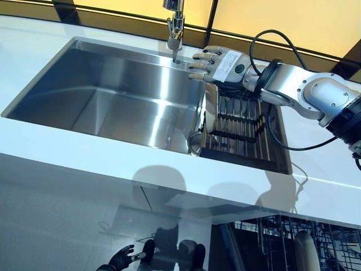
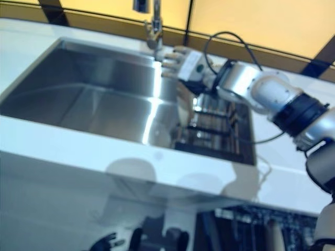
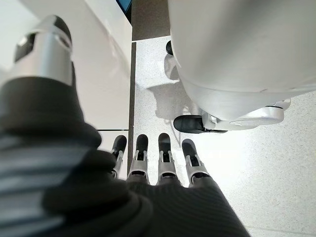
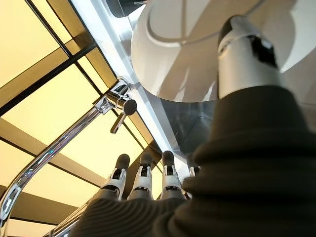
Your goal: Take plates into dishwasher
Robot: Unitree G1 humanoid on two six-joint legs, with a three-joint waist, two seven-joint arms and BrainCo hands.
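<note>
Left eye view: the right robot hand is seen above the dark slatted dish rack set in the right end of the stainless steel sink, near the chrome faucet. The fingers are extended, nothing held. A round white plate stands on edge in the rack, directly below the hand; its face is turned toward the sink basin. The open dishwasher rack is seen under the white table.

Right eye view: same layout.

Left wrist view: the left robot hand hangs low over the floor, fingers straight, empty, far from the plate.

Right wrist view: plate just beside the thumb, not gripped. The right hand is judged nearer.
</note>
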